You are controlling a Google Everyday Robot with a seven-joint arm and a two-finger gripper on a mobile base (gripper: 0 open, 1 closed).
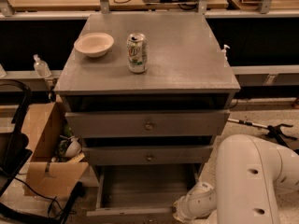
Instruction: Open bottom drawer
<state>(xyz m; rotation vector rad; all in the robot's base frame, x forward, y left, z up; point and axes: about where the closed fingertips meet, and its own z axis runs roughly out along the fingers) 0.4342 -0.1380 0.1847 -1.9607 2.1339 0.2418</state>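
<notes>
The grey cabinet [149, 69] has three drawers. The bottom drawer [145, 186] is pulled out, and its plain grey tray shows. Its slim front panel lies at the bottom edge of the view, and its knob is partly hidden. The mid-sized middle drawer [148, 156] and the tall top drawer [148, 124] are nearly closed, each with a small round knob. My white arm [254, 181] comes in from the lower right. My gripper [182, 212] is at the right end of the bottom drawer's front panel.
A beige bowl [94, 44] and a soda can [137, 52] stand on the cabinet top. An open cardboard box [46, 148] with clutter sits on the floor at the left beside a black frame [11, 139]. A stick tool [261, 126] lies on the floor at the right.
</notes>
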